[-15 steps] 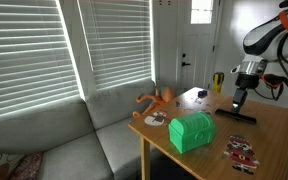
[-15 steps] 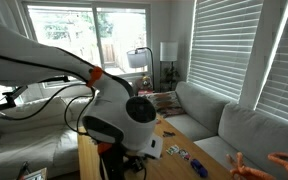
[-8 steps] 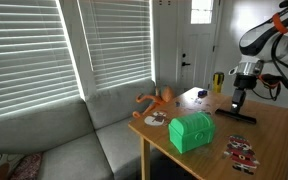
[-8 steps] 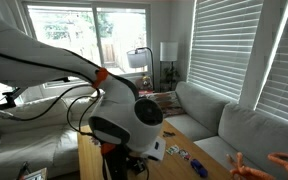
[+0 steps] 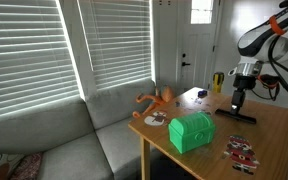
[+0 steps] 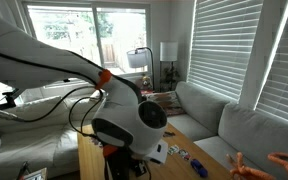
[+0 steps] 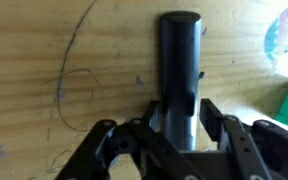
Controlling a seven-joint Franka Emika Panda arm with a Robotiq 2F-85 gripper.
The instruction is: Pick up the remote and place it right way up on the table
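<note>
Remote (image 7: 181,65) is lying flat on the desk (image 7: 44,50), its long axis running away from the wrist camera. In an exterior view it (image 5: 240,115) is sitting directly under the hand (image 5: 238,100), well apart from the green chest (image 5: 192,131).

Hand (image 7: 174,135) is hovering low over the remote's middle. Jaws are spread, one finger along each long side, gripping nothing. Whether the pads are touching the edges: cannot tell.

Handling, judged: it is looking like a stiff, light plastic bar. The upper face is showing smooth and glossy with no buttons discernible, so I am expecting it to be slippery. The thin profile is leaving little edge for the pads to bite on. I am favouring a pinch across the narrow width, nearer the middle than the end, so the bar is not drooping or twisting while being turned over.
</note>
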